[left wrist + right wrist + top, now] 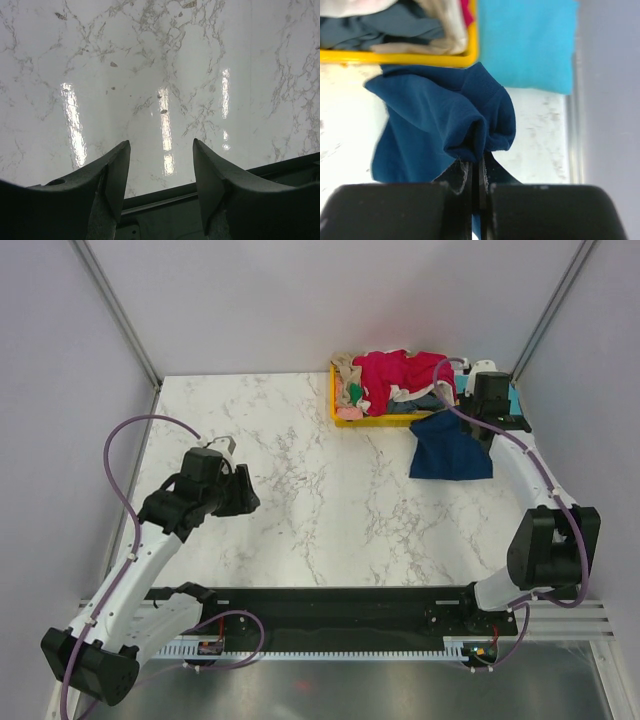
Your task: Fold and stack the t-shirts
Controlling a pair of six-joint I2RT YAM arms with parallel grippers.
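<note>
A navy t-shirt (pixel 450 447) hangs crumpled from my right gripper (pixel 478 412), just in front of the yellow tray (pixel 352 420). In the right wrist view my right gripper (pixel 477 159) is shut on a bunched fold of the navy t-shirt (pixel 435 115); its print is hidden. The tray holds a heap of t-shirts (pixel 400 380): crimson-pink on top, with beige, white and dark blue-grey ones beneath. A folded bright teal t-shirt (pixel 527 45) lies right of the tray. My left gripper (pixel 243 492) is open and empty over bare marble at the left; it also shows in the left wrist view (pixel 161 167).
The white marble table (pixel 320 500) reaches grey walls at the back and sides. A black rail (pixel 330 605) runs along the near edge between the arm bases. In the right wrist view the yellow tray's rim (pixel 395 57) lies just past the held cloth.
</note>
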